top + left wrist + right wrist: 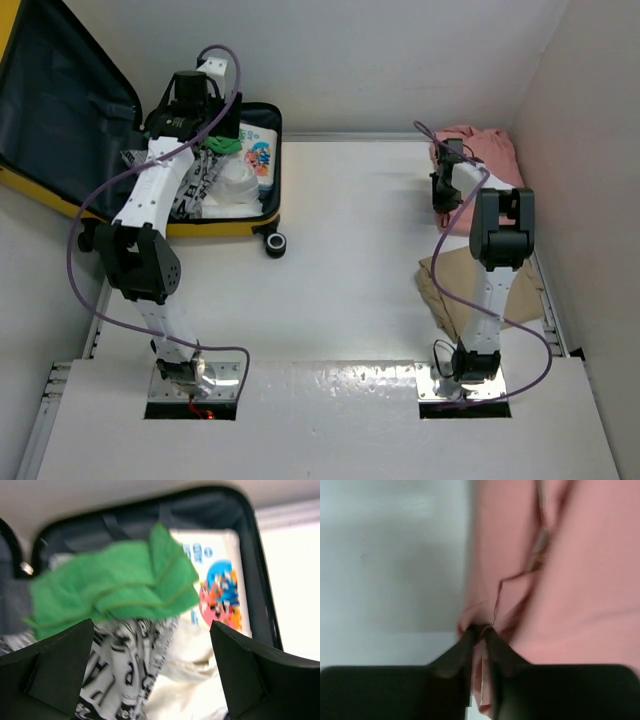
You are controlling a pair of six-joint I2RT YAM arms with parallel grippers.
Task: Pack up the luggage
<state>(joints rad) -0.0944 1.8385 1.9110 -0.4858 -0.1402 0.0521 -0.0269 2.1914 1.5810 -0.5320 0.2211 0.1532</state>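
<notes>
Right gripper, arm outstretched, apparently pinches pink cloth; left gripper gapes over luggage.

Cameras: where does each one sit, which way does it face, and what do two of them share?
Top external: above and behind the arms, looking down on the table; both arms show.
Left wrist: on the left arm, facing into the open luggage at a green cloth; left hand shows, open.
Right wrist: on the right arm, facing the pink garment; right hand shows, pinched on a fold.
Shared: top and left wrist both see the luggage; top and right wrist, the pink garment.
</notes>
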